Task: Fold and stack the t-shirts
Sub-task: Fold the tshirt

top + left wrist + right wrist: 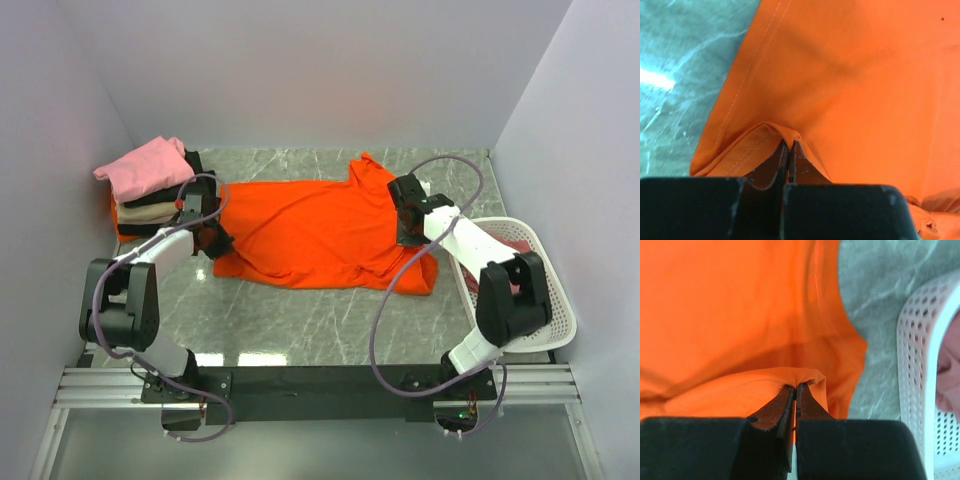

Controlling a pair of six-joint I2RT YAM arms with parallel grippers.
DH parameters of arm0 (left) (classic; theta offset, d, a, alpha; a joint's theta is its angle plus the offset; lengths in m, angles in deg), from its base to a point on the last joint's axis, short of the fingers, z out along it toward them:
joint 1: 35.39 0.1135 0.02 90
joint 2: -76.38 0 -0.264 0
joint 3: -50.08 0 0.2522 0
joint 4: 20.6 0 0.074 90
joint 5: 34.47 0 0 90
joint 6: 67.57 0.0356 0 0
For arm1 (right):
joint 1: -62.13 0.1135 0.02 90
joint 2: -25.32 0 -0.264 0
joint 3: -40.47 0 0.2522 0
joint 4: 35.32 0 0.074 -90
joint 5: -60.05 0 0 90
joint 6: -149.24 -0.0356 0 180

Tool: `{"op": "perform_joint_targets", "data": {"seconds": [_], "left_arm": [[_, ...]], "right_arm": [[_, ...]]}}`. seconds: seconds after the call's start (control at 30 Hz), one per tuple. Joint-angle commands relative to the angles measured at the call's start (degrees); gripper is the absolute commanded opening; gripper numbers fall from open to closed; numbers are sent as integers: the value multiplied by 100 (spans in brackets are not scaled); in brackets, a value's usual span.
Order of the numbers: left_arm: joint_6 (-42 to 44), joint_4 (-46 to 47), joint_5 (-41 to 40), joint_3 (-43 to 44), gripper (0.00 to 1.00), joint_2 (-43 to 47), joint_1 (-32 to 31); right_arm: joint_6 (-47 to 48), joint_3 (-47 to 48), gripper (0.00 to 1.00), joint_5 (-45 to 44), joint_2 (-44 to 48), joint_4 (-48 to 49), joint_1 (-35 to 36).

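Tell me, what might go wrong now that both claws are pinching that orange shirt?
The left gripper and right gripper each pinch only a small fold at the edge of the orange t-shirt, so the cloth could slip out when lifted. The left arm sits close beside the stack of folded shirts; a wide swing might topple it. The right arm's cable crosses the shirt's near corner and might drag it.

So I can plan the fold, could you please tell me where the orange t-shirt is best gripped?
Probably at its two ends, from outside: the orange t-shirt lies spread flat, and the left gripper and right gripper each pinch a raised edge fold.
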Motion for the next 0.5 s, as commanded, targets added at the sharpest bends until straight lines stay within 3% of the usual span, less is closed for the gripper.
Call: {"op": "perform_joint_targets", "data": {"seconds": [0.0, 0.47], "left_arm": [[221, 229, 377, 335, 1, -118, 94], [379, 97, 553, 397, 1, 136, 402]], "right_arm": [[278, 401, 0, -7, -246, 212, -155], [410, 1139, 0, 46, -818, 133, -357]]}}
